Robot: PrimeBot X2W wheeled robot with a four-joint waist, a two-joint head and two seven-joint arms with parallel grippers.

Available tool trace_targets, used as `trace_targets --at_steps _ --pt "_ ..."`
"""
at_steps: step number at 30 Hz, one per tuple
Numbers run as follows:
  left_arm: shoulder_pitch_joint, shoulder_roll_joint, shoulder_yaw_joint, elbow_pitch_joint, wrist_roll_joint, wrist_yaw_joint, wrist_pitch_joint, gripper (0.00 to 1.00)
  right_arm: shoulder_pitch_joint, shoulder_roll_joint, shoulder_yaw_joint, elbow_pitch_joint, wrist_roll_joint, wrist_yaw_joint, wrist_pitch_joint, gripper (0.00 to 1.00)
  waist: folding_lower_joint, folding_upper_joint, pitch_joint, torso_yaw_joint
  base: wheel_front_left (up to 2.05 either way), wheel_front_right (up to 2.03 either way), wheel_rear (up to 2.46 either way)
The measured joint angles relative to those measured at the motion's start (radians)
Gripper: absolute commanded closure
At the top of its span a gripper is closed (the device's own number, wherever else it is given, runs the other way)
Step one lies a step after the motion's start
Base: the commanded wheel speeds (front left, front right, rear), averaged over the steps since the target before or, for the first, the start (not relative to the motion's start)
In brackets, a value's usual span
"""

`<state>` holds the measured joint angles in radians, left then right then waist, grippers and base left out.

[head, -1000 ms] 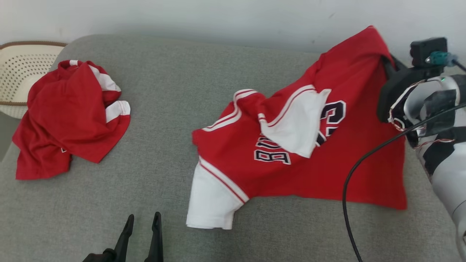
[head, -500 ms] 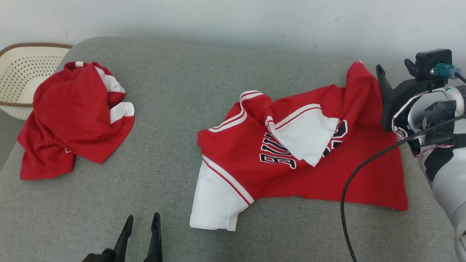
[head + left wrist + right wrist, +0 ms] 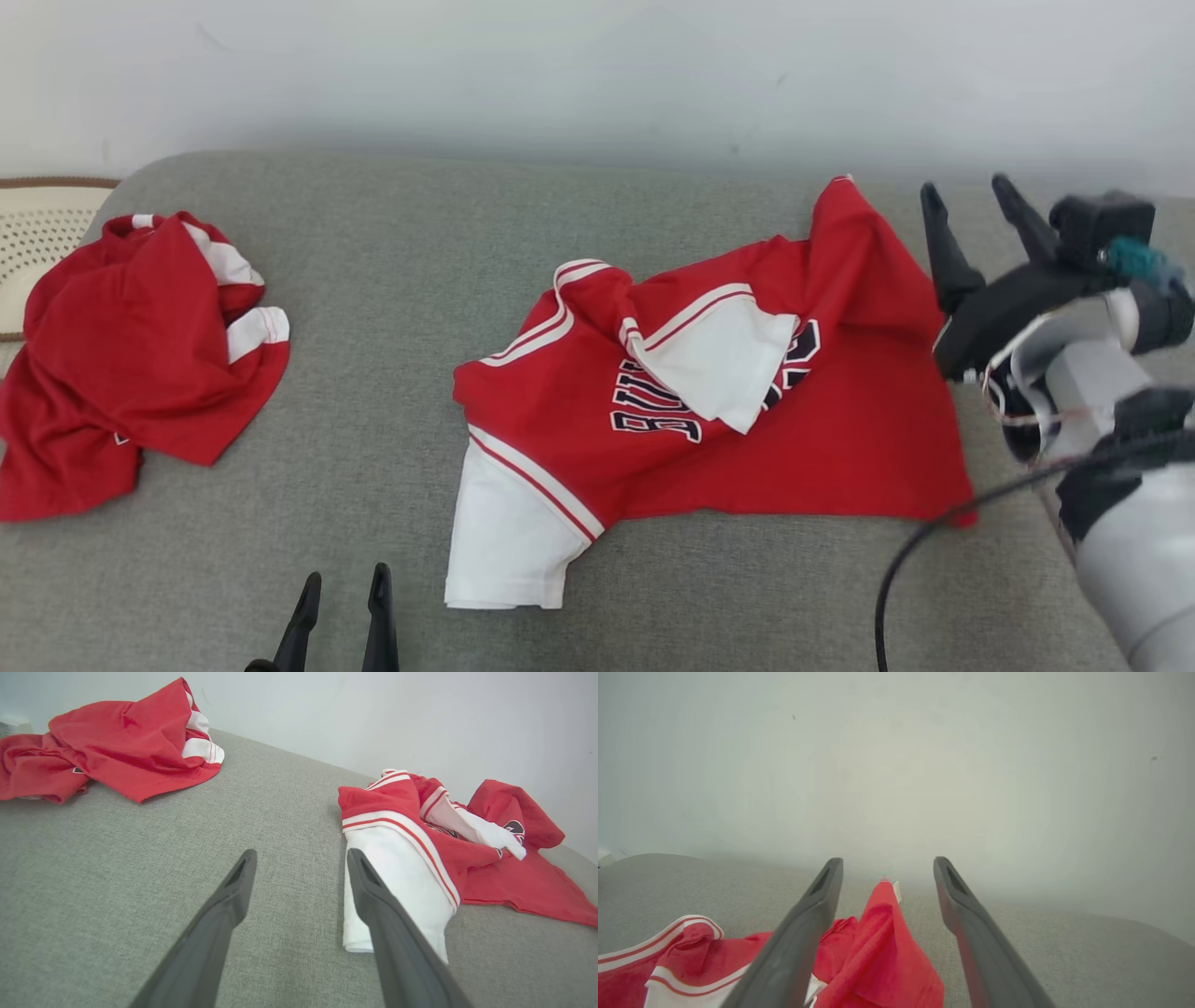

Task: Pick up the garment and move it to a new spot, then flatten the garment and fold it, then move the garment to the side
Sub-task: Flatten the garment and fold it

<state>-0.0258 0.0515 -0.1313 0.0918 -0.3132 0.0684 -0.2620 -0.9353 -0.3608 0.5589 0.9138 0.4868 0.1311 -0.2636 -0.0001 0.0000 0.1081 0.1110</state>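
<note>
Grey couch (image 3: 392,308), white wall behind. Red jersey (image 3: 840,439) lies crumpled centre-right, a white sleeve flopped over its lettering. Right claw (image 3: 963,185) spread, empty, just beside the jersey's raised far corner. Left claw (image 3: 345,573) spread, empty, near the other white sleeve. Second red garment (image 3: 121,373) far left.
</note>
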Motion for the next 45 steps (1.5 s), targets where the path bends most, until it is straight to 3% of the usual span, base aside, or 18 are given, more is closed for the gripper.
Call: trace_targets --at_steps 8,20,36,39,45 --pt "0.023 0.0 0.008 -0.007 0.002 0.004 0.0 0.0 0.258 0.018 -0.133 -0.231 -0.082 0.0 0.0 0.0 0.0 0.0 -0.025 -0.034 0.0 0.0 0.0" --pt "0.032 0.001 0.007 -0.008 0.002 0.004 0.0 0.0 0.548 0.12 -0.324 -0.501 -0.174 0.0 0.0 0.0 0.0 0.0 -0.043 -0.068 0.0 0.0 0.0" --pt "0.068 0.0 0.02 -0.027 0.021 0.013 0.0 0.0 0.882 0.242 -0.423 -0.789 -0.272 0.0 0.036 0.0 0.0001 0.0 -0.101 -0.081 0.0 0.0 0.0" --pt "0.092 0.007 0.022 -0.07 0.062 0.039 0.0 0.0 0.933 0.262 -0.423 -0.872 -0.303 0.0 0.067 0.0 0.0 0.0 -0.126 -0.09 0.0 0.0 0.0" --pt "0.104 0.022 0.022 -0.092 0.085 0.056 0.0 0.0 0.959 0.274 -0.428 -0.889 -0.314 0.0 0.099 0.0 0.0 0.0 -0.134 -0.088 0.0 0.0 0.0"
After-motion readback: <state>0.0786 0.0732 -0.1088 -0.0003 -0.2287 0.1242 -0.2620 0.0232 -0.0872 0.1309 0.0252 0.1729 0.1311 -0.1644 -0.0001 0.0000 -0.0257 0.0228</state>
